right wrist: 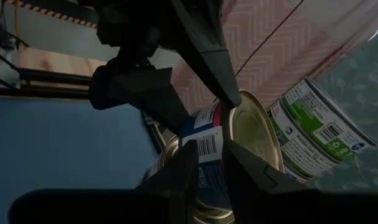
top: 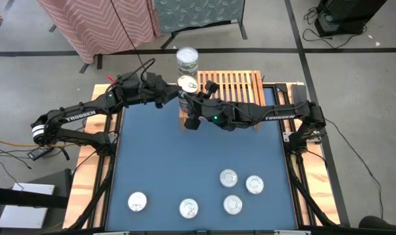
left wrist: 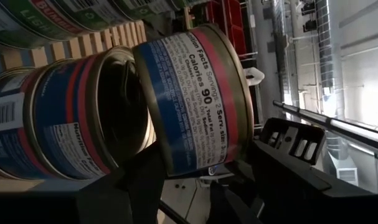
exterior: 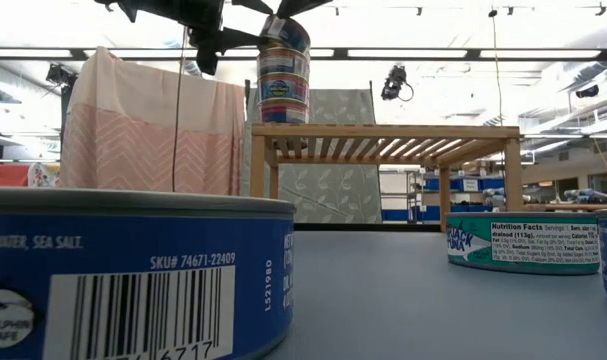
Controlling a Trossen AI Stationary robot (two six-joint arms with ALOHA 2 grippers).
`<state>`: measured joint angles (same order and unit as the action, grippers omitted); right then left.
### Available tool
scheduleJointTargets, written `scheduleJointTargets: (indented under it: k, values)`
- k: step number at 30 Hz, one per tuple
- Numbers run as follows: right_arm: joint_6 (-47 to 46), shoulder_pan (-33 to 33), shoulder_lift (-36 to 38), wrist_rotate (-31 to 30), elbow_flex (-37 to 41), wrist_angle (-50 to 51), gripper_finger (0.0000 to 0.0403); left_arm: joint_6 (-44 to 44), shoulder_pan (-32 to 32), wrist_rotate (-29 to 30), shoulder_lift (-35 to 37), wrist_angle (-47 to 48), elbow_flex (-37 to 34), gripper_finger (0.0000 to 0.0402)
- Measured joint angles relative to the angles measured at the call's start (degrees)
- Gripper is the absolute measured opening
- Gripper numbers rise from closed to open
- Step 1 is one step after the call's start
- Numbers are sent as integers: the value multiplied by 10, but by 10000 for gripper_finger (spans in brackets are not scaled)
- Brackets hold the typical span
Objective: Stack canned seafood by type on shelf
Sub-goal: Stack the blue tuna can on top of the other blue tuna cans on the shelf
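Left claw (top: 173, 96) gripping a flat round blue-and-red-labelled tin (left wrist: 192, 102) by its top and bottom, hovering it w/ gold lid up over the stack of blue-and-red tins (exterior: 283, 75) at the left front corner of the low light-wood slatted shelf (top: 240, 85). Looking like the placing step: adding a same-type tin to that stack, not yet seated. Right claw (top: 192, 119) nearly closed, empty as far as visible, hanging just beside the stack, close to the left one. Next calling for squaring the tin over the stack's top, lowering flat, letting go w/o nudging the pile; tall stack, likely tippy. A second stack w/ green labels (top: 187, 60) standing at the shelf's back edge. Further out, five silver-topped tins (top: 228, 177) lying loose on the blue table (top: 158, 163) nearer the front. Beyond, pink chevron cloth (exterior: 148, 125) hanging, grey floor, ceiling strip lights.
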<state>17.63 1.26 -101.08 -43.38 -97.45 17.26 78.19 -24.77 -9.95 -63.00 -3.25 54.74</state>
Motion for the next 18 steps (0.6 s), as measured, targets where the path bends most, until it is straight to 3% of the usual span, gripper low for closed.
scheduleJointTargets:
  k: [18]
  values:
    - [0,0,0,0,0,0,79,0,0,-30,0,-1,0,234]
